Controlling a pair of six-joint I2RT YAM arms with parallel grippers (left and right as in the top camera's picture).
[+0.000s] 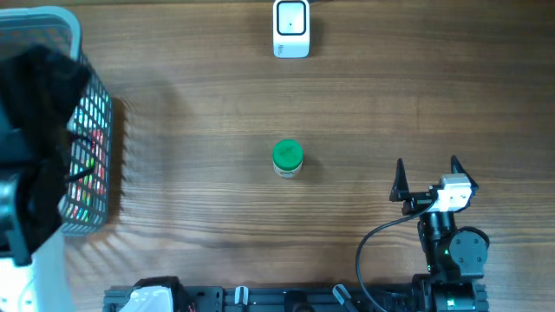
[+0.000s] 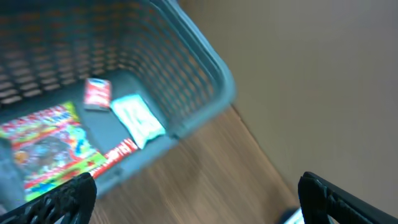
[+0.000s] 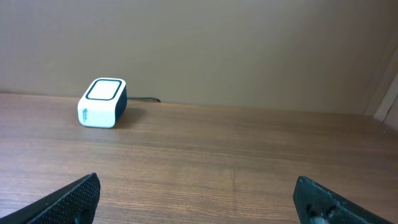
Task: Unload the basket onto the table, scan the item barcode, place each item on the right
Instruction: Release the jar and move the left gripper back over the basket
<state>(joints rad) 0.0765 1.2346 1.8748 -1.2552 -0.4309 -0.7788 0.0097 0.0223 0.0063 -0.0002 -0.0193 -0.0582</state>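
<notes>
The item, a small jar with a green lid (image 1: 287, 157), stands upright in the middle of the wooden table. The white barcode scanner (image 1: 291, 28) sits at the far edge; the right wrist view shows this scanner (image 3: 102, 102) far ahead to the left. My right gripper (image 1: 427, 178) rests open at the near right, well to the right of the jar, with nothing between its fingers (image 3: 68, 199). My left gripper (image 2: 199, 199) hangs open and empty beside the basket at the far left. The jar appears in neither wrist view.
A grey plastic basket (image 1: 95, 113) stands at the left edge under my left arm. In it lie a colourful packet (image 2: 46, 146), a small red pack (image 2: 97, 93) and a white sachet (image 2: 138, 119). A black cable (image 1: 373, 251) loops beside the right arm's base.
</notes>
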